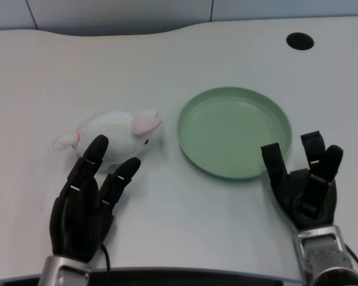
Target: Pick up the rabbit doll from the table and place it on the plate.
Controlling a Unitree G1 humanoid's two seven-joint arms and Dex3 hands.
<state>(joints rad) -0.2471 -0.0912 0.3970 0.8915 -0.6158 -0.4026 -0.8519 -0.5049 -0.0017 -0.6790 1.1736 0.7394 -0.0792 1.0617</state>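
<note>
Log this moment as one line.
phase: reach | left hand: open, fingers at rabbit doll, no grip | doll: on table, left of plate | plate: empty

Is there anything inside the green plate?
Nothing lies in the green plate. The rabbit doll lies beside it on the table, not yet gripped by the left hand.

The rabbit doll (113, 136) looks soft and fuzzy, like plush cloth. The green plate (234, 132) is smooth with a dull shine, maybe plastic. The white table (185, 208) looks smooth and matt. The left hand (86, 205) is black and slightly shiny.
</note>
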